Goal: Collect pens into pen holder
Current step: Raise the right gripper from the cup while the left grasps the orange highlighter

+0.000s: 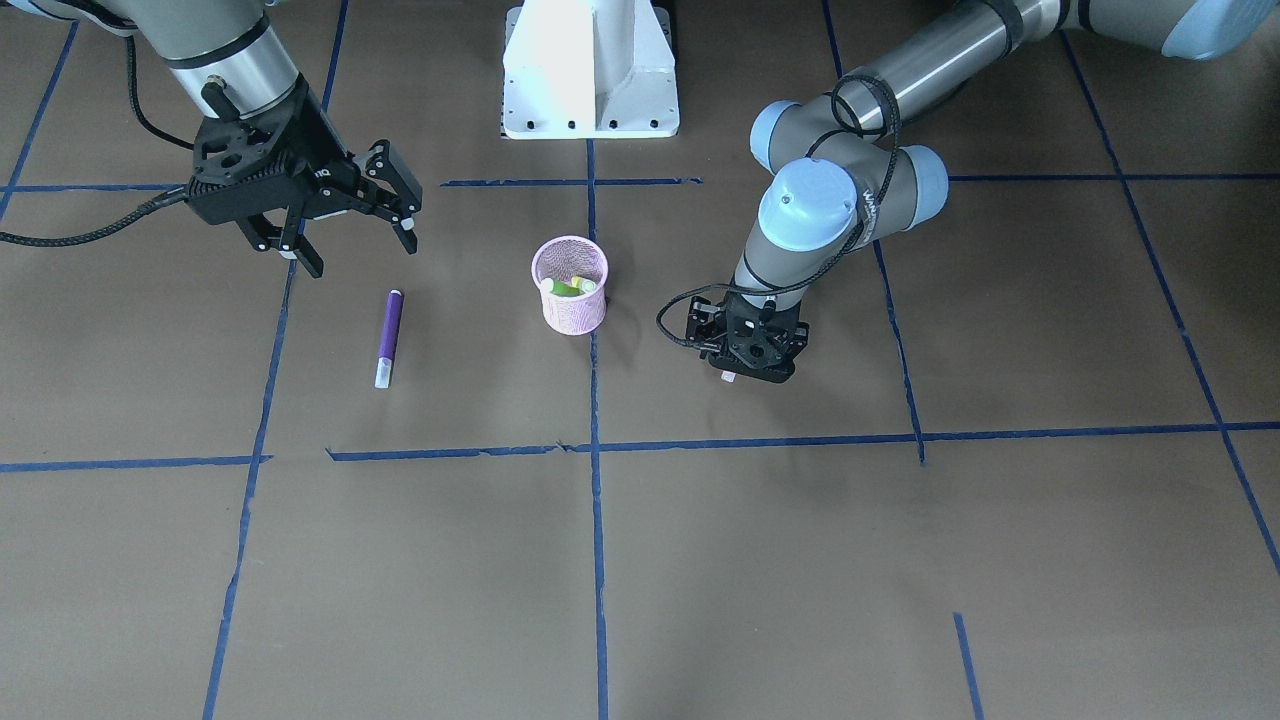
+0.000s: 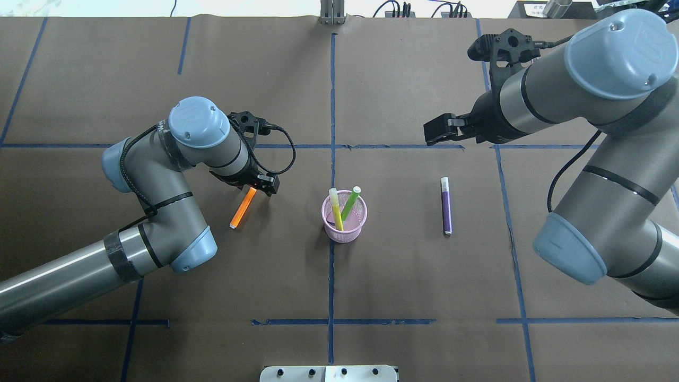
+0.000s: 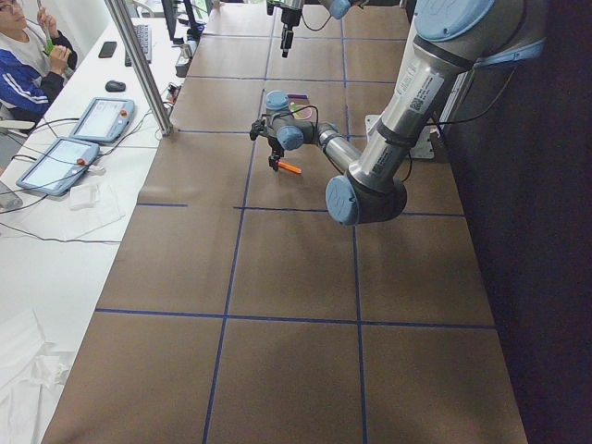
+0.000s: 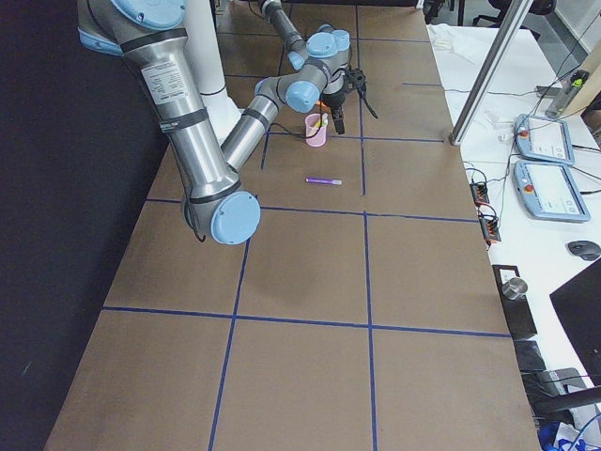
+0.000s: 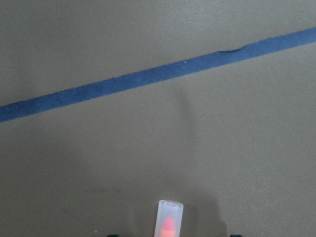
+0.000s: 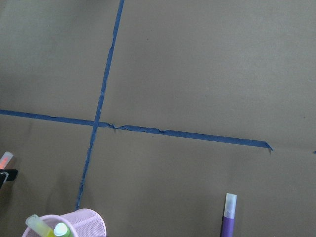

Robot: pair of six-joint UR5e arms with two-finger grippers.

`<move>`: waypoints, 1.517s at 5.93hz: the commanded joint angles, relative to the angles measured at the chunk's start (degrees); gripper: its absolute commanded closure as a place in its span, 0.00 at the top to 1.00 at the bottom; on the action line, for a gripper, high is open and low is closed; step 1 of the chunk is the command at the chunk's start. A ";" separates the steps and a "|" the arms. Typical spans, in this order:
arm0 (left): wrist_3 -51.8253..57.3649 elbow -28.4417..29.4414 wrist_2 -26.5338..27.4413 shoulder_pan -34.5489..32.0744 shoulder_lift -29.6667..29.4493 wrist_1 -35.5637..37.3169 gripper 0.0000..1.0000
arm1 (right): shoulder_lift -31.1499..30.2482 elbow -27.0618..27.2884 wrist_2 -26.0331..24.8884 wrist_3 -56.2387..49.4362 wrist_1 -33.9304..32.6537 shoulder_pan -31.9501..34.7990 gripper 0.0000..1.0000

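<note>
Orange pen (image 2: 242, 209) lies left of the pen holder (image 2: 345, 233), its cap end hidden under the left gripper (image 2: 262, 188) — jaws part-open, astride it. Right gripper (image 1: 360, 252) gapes wide, empty — purple pen (image 2: 446, 207) right of holder.

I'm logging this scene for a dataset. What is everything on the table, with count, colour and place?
pen holder: one, pink mesh, upright at table centre.
yellow pen: one, leaning inside the holder.
green pen: one, leaning inside the holder.
orange pen: one, on the holder's left, at the left hand.
purple pen: one, lying flat on the holder's right.
tape lines: several, blue, across the brown table.
left hand: black, fingers either side of the orange pen's cap end.
right hand: black, open, apart from the purple pen.
</note>
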 commanded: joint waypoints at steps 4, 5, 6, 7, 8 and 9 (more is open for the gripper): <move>-0.26 -0.69 0.02 -0.17 0.05 0.52 0.01 | 0.10 0.20 0.29 0.00 0.00 0.14 1.00; -0.52 -0.70 0.02 -0.17 0.05 0.79 0.00 | 0.01 0.29 0.29 0.09 0.00 0.14 1.00; -0.61 -0.78 0.02 -0.17 0.05 0.79 0.00 | 0.01 0.29 0.29 0.09 0.00 0.14 1.00; -0.70 -1.39 -0.15 -0.35 0.05 0.79 0.00 | 0.01 0.38 0.29 0.00 0.00 0.14 1.00; -0.61 -6.53 -0.24 -2.26 0.49 1.75 0.00 | -0.16 0.38 0.38 0.00 -0.09 0.23 1.00; -0.09 -13.89 0.37 -3.06 3.01 1.84 0.00 | -0.17 0.38 2.03 0.00 -1.74 0.49 1.00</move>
